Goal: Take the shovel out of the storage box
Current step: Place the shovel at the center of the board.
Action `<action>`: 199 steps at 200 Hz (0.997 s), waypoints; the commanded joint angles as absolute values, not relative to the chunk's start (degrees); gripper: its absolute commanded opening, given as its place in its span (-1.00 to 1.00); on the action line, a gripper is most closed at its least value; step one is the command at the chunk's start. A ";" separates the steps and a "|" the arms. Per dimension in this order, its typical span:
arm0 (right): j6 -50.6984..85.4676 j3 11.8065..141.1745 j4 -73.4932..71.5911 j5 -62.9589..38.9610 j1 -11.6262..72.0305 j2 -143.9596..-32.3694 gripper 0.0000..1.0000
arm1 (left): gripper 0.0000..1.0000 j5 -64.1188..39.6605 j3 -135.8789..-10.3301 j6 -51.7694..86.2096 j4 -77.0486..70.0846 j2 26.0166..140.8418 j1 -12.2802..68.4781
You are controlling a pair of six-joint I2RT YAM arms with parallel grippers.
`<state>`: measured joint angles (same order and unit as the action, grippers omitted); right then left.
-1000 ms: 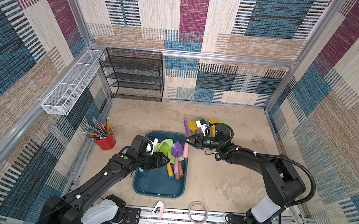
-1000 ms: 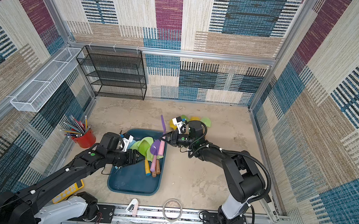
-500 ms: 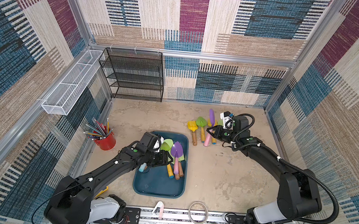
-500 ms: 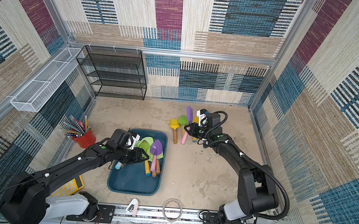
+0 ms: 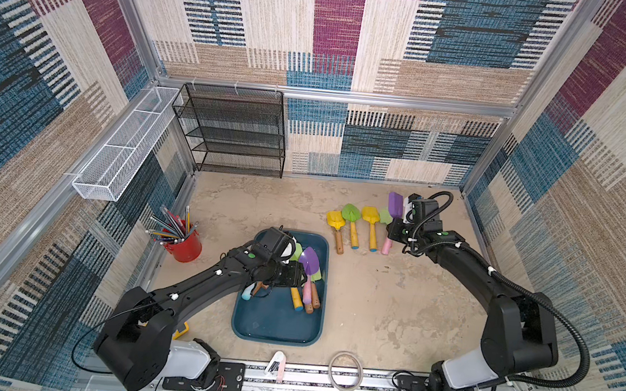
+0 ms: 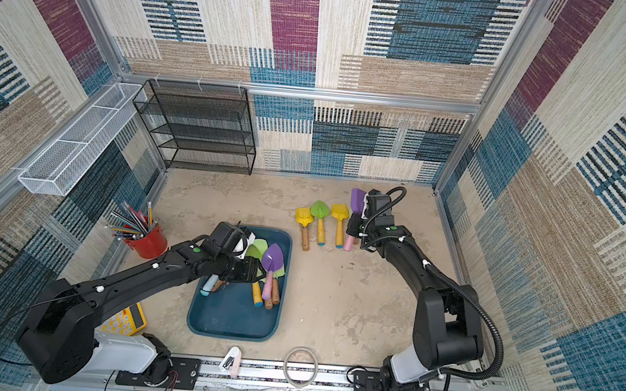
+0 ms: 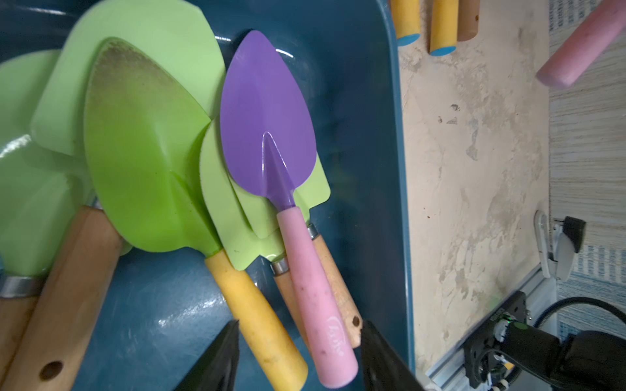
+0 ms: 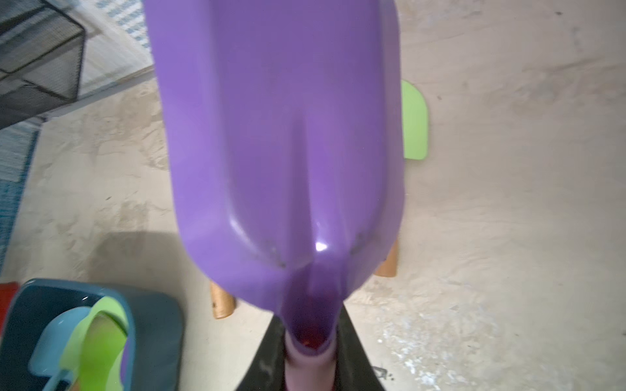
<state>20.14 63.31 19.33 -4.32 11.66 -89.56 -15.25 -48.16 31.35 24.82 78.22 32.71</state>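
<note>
The teal storage box [image 5: 278,319] [image 6: 231,318] holds several shovels in a heap. A purple shovel [image 5: 310,261] [image 7: 267,111] with a pink handle lies on top of the green ones. My left gripper [image 5: 297,276] [image 7: 299,338] hovers open over the box, its jaws on either side of the yellow and pink handle ends. My right gripper [image 5: 395,229] [image 8: 310,359] is shut on the pink handle of another purple shovel [image 5: 395,205] [image 8: 281,135]. It holds that shovel tilted, blade up, at the right end of a row on the table.
Yellow [image 5: 334,219], green [image 5: 350,212] and yellow [image 5: 371,214] shovels lie side by side on the table at the back right. A red pencil cup [image 5: 187,246] stands left of the box. A black mesh rack [image 5: 234,132] and a white wire basket [image 5: 122,144] are at the back left. A tape ring [image 5: 344,368] lies on the front rail.
My right gripper has carried its purple shovel from beside the box to the back right, up to the row of shovels. My left gripper has shifted only slightly right over the box.
</note>
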 commanded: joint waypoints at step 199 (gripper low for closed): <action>16.34 77.42 18.63 8.97 3.86 -114.25 -0.59 | 0.20 -14.07 -46.32 30.08 26.89 75.50 34.45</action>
